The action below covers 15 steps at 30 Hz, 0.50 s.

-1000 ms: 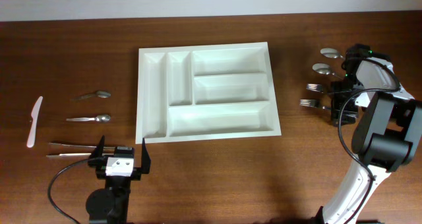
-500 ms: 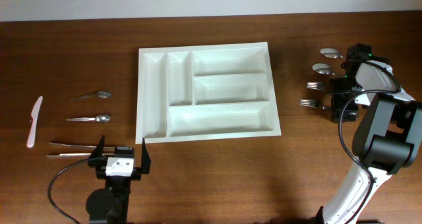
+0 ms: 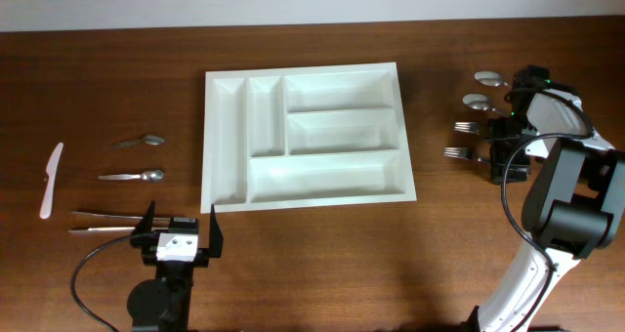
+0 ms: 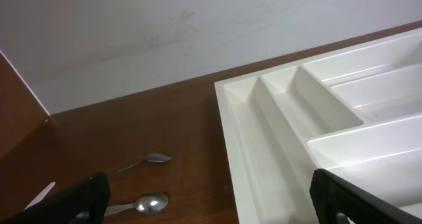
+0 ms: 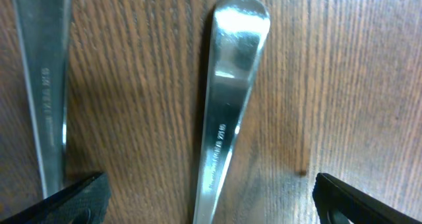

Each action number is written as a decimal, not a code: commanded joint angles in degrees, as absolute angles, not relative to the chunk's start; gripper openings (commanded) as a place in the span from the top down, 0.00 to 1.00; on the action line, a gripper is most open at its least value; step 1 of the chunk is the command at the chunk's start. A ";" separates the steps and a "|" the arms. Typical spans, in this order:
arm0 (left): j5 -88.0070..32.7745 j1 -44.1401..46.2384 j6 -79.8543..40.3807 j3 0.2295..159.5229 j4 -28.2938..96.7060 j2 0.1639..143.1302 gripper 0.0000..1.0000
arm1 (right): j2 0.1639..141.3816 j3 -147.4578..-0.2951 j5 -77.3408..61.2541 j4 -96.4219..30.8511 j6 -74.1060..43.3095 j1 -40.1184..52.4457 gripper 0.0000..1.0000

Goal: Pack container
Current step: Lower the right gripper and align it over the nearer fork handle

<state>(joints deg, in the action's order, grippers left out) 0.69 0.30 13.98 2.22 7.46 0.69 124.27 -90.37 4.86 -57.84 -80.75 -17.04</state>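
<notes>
Broadly, the wooden table carries the white container at its centre, all five compartments bare, its near-left corner just ahead of the left gripper. That gripper is held nearly level well above the table with its jaws spread wide and nothing between them. At the right edge, the right gripper sits low over the handles of two forks and two spoons. Its jaws are also fully apart, with one steel handle lying untouched between them and a second handle to one side. Left of the container, well apart from it, lie two slim metal pieces, a white knife and two small spoons.
</notes>
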 commanded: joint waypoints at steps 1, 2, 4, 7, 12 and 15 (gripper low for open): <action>0.89 0.10 14.68 1.80 7.27 0.34 0.01 | 126.91 -87.64 3.27 -59.37 -79.94 -16.45 0.01; 0.89 0.10 14.66 1.80 7.27 0.34 0.01 | 126.91 -87.64 3.27 -59.35 -79.94 -16.45 0.01; 0.89 0.10 14.68 1.80 7.27 0.34 0.01 | 126.91 -87.64 3.44 -59.40 -79.90 -16.47 0.01; 0.89 0.10 14.66 1.80 7.27 0.34 0.01 | 126.91 -87.59 3.68 -59.53 -79.40 -16.45 0.01; 0.89 0.10 14.68 1.80 7.27 0.34 0.01 | 126.91 -86.76 3.92 -58.81 -77.91 -16.45 0.01; 0.89 0.10 14.66 1.80 7.27 0.34 0.01 | 126.91 -85.62 3.88 -58.24 -77.76 -16.45 0.01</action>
<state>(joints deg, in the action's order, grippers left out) 0.69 0.30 13.98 2.22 7.46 0.69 123.83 -89.52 4.89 -57.14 -79.26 -17.06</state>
